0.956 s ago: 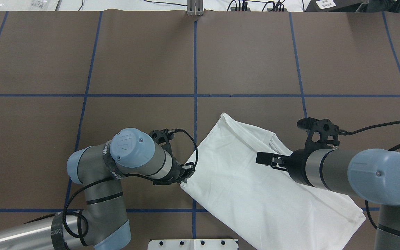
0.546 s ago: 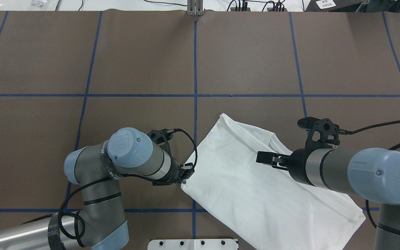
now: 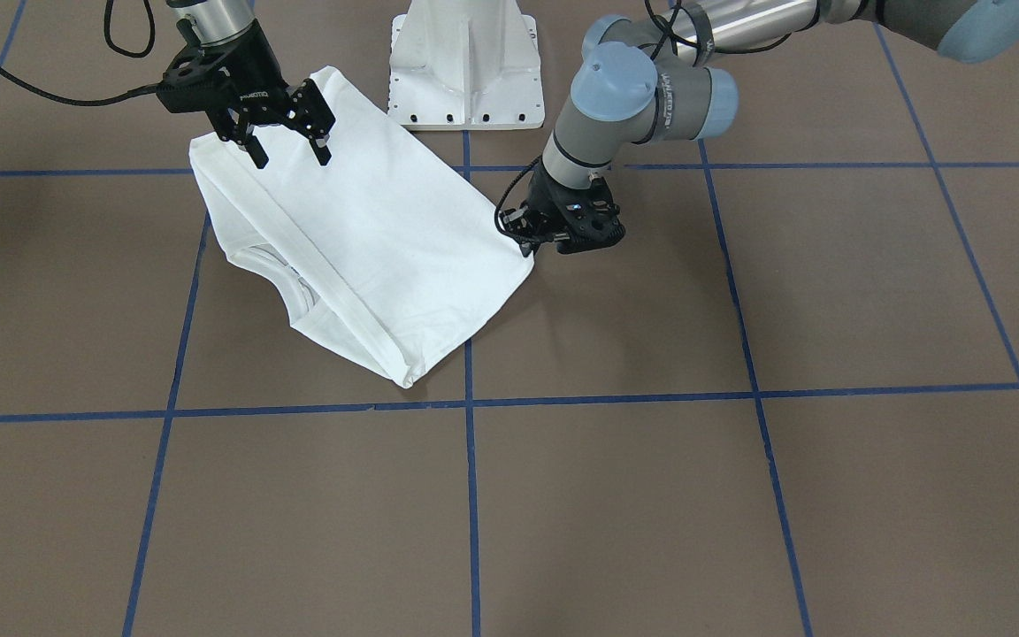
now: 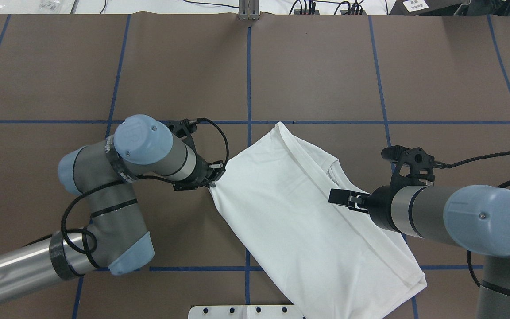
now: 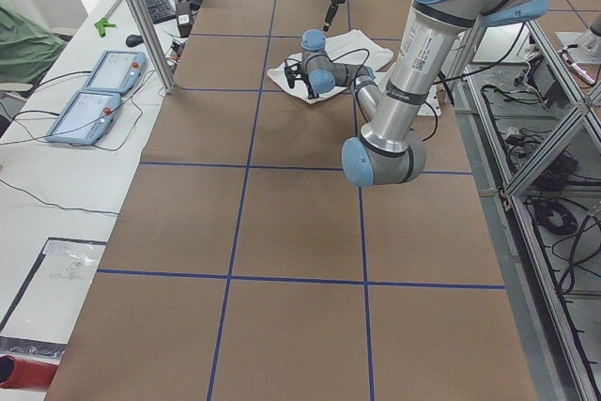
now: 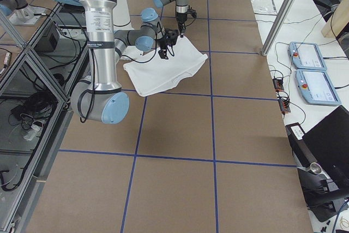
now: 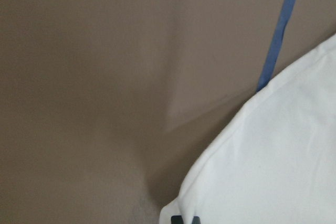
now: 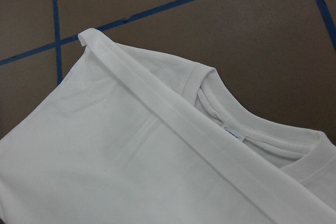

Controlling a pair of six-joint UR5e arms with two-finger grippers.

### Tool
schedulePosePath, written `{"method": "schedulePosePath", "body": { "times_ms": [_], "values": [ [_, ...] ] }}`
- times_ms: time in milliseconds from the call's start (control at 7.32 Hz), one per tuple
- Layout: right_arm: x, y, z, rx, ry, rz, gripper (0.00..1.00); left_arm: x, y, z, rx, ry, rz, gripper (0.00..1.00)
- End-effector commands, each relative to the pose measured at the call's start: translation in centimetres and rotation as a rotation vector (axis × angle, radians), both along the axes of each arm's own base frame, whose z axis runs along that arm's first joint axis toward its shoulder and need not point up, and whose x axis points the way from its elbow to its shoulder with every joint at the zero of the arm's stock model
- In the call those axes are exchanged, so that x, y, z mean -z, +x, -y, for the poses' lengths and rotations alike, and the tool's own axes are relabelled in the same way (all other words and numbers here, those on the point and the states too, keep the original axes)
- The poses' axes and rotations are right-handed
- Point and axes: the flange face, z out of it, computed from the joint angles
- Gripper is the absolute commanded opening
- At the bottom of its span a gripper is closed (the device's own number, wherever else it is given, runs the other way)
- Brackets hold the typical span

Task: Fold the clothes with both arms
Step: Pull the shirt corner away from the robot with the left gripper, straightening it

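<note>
The left gripper (image 4: 214,178) pinches one corner of the white shirt (image 4: 290,212). The right gripper (image 3: 291,159) hangs spread open above the shirt's opposite side. The shirt lies folded on the brown table (image 4: 326,66), with its collar (image 8: 252,129) showing.

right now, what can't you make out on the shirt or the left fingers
Left fingers: the left wrist view's bottom edge cuts off all but the tips; overhead, the wrist mostly covers them.
T-shirt sleeves: tucked out of sight in every view.
Neck label: right wrist view, too small to read.
</note>
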Motion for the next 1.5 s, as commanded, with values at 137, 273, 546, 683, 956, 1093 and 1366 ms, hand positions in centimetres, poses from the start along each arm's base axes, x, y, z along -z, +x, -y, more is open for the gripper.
{"method": "schedulePosePath", "body": {
  "times_ms": [137,273,546,683,956,1093,1366],
  "values": [
    [-0.2,0.0,0.4,-0.007,0.000,-0.003,1.00,-2.3,-4.4,11.1,0.104,0.128,0.103,0.00],
    [0.5,-0.2,0.5,-0.009,0.003,0.011,1.00,-1.8,-3.7,14.0,0.120,0.140,0.108,0.00],
    [0.4,-0.3,0.6,-0.011,0.002,0.006,1.00,-2.5,-1.5,18.9,0.158,0.205,0.045,0.00],
    [0.2,-0.3,0.7,-0.011,0.001,0.004,1.00,-1.5,-0.7,20.9,0.200,0.241,0.046,0.00],
    [0.0,-0.3,1.0,-0.018,-0.001,-0.001,1.00,-1.4,-1.8,24.3,0.251,0.326,0.017,0.00],
    [0.0,-0.3,1.0,-0.018,-0.001,-0.001,1.00,-1.0,-1.1,25.6,0.299,0.369,0.005,0.00],
    [-0.1,-0.3,1.2,-0.025,0.000,-0.004,1.00,0.1,-0.3,26.2,0.314,0.402,-0.030,0.00]
  ]
}}
